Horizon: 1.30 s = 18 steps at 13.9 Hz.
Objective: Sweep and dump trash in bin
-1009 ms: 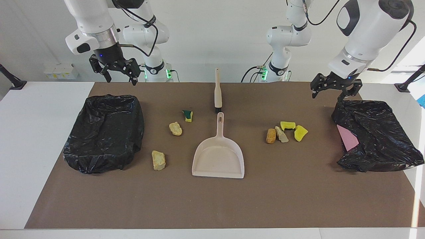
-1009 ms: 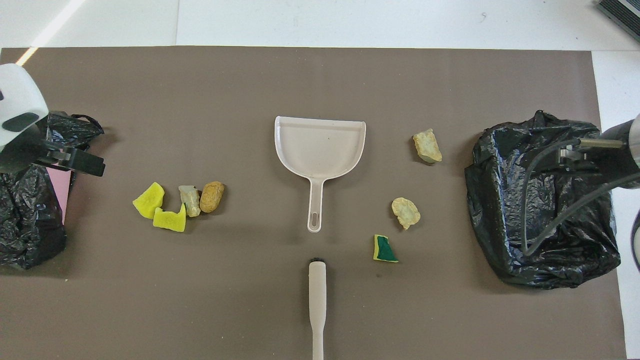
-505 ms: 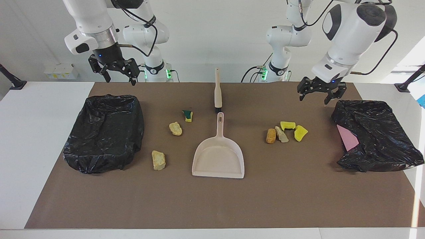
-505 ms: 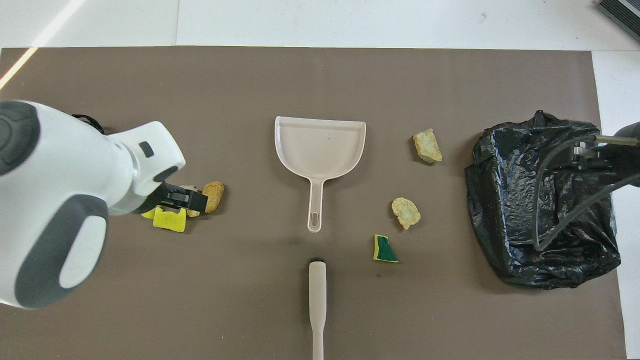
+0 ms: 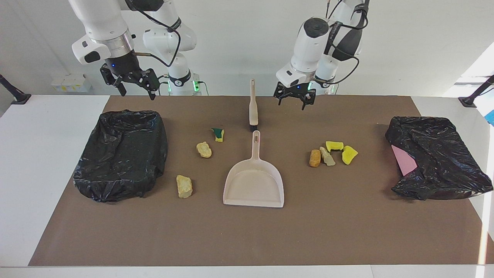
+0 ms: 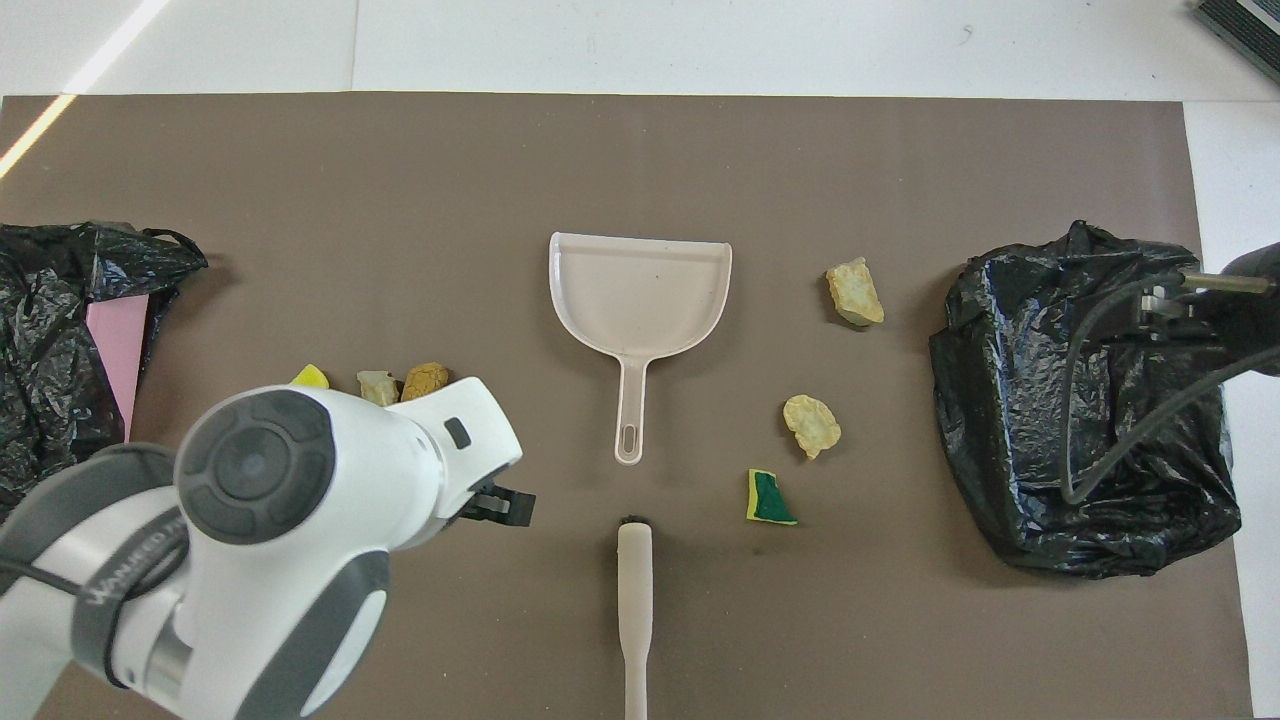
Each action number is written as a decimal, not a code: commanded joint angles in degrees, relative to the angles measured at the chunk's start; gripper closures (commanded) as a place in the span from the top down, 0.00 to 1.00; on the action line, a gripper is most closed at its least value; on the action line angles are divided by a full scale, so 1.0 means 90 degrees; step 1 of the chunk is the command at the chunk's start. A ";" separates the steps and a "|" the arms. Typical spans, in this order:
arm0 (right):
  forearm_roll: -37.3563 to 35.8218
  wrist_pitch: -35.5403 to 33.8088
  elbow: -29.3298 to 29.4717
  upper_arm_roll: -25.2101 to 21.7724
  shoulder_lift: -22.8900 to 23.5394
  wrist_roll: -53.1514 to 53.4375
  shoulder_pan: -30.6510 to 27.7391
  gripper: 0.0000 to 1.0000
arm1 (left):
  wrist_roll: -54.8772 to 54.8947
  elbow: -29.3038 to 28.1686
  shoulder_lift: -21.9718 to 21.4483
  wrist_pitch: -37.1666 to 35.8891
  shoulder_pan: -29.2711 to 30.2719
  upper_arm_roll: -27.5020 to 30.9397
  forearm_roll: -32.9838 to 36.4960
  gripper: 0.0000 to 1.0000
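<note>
You have the left gripper (image 5: 294, 101) up in the air with its fingers spread wide and nothing between them, over the brown mat (image 5: 347, 216) just beside the handle of the beige hand brush (image 5: 253, 105), on the side toward the left arm's end of the worktop (image 5: 42, 154). Your right gripper (image 5: 131, 83) also hangs wide and empty, above the black-bagged bin (image 5: 121, 152) at the right arm's end.

The trash lies on the mat in two groups. Toward the left arm's end you see four scraps close together: an orange-brown scrap (image 5: 315, 158), a pale tan scrap (image 5: 327, 156) touching it, and two yellow scraps (image 5: 334, 146) (image 5: 349, 154) just beside. Toward the right arm's end three lie apart: the yellow scrap with a green side (image 5: 218, 134), nearest the robots, a pale yellow lump (image 5: 203, 149), and a tan chunk (image 5: 184, 186) farthest from them, near the bin.

The beige dustpan (image 5: 254, 181) rests flat between the two groups, handle pointing at the robots, its tip just short of the brush's dark bristle end. A second black bag (image 5: 436, 158) with a pink sheet (image 5: 403, 160) showing sits at the left arm's end.
</note>
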 commanded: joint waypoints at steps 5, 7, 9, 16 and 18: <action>0.0068 0.0997 -0.0555 0.0199 0.0234 0.0935 0.0805 1.00 | -0.2105 -0.1526 -0.0204 0.1631 -0.1862 0.0124 -0.0027 1.00; 0.0038 0.1505 -0.0545 0.0199 0.0606 0.1445 0.1303 1.00 | -0.2661 -0.1838 -0.0184 0.2049 -0.2428 0.0124 -0.0027 1.00; -0.0020 0.1916 -0.0486 0.0199 0.0977 0.1874 0.1704 1.00 | -0.2829 -0.2229 -0.0175 0.2587 -0.2819 0.0124 -0.0027 1.00; -0.0050 0.2835 0.0148 0.0189 0.2705 0.3407 0.2886 1.00 | -0.3552 -0.2260 0.0294 0.2942 -0.3348 0.0143 -0.0027 0.78; -0.0147 0.3263 0.0081 0.0189 0.2969 0.3575 0.3198 1.00 | -0.3582 -0.2260 0.0275 0.2766 -0.3271 0.0163 -0.0018 0.33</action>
